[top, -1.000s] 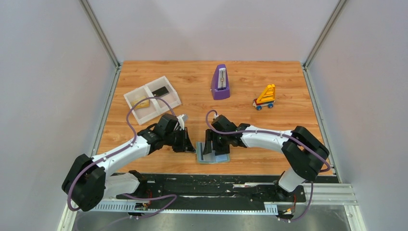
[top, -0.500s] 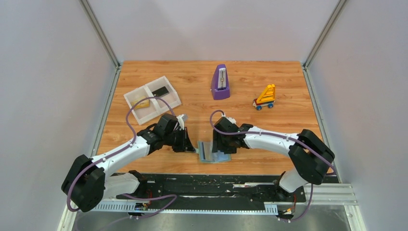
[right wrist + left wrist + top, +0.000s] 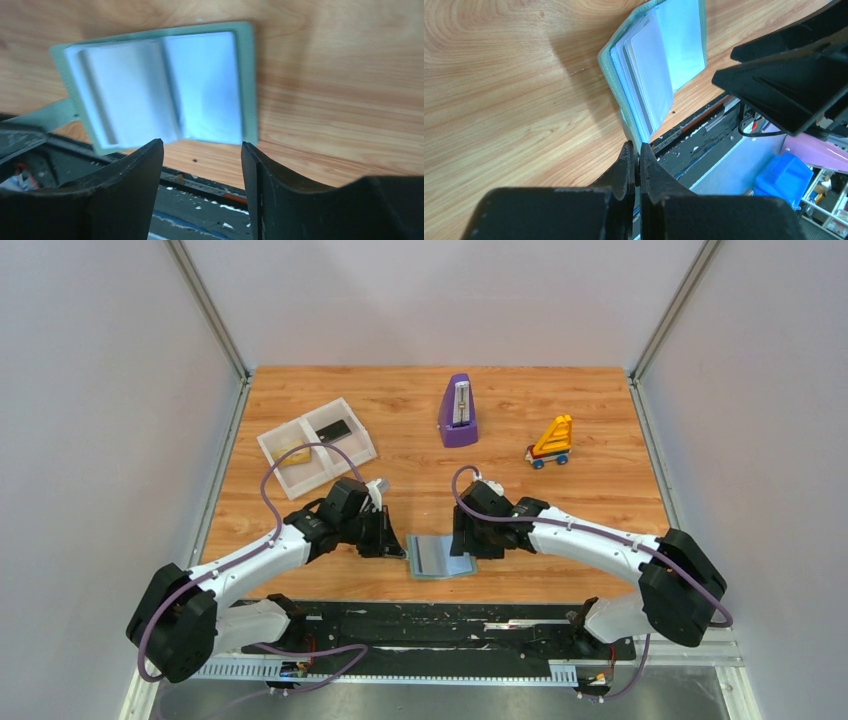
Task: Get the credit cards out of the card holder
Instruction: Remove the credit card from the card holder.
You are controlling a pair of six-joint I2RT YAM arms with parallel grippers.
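Observation:
The pale teal card holder (image 3: 443,557) is held open a little above the table near its front edge. It also shows in the left wrist view (image 3: 659,65) and the right wrist view (image 3: 160,85), and its greyish inner pockets look blank. My left gripper (image 3: 399,544) (image 3: 638,150) is shut on the holder's left edge by the strap tab. My right gripper (image 3: 466,543) (image 3: 201,145) is open and empty just above the holder's right half. A yellowish card (image 3: 295,453) and a dark card (image 3: 334,428) lie in the white tray (image 3: 352,405).
A purple metronome (image 3: 458,410) stands at the back centre. A yellow toy vehicle (image 3: 551,440) is at the back right. The black base rail (image 3: 450,625) runs just beyond the table's front edge, close to the holder.
My right gripper let go of the holder's raised flap and drew back to the right. The holder was already open and has only shifted slightly left. My left gripper has stayed put.

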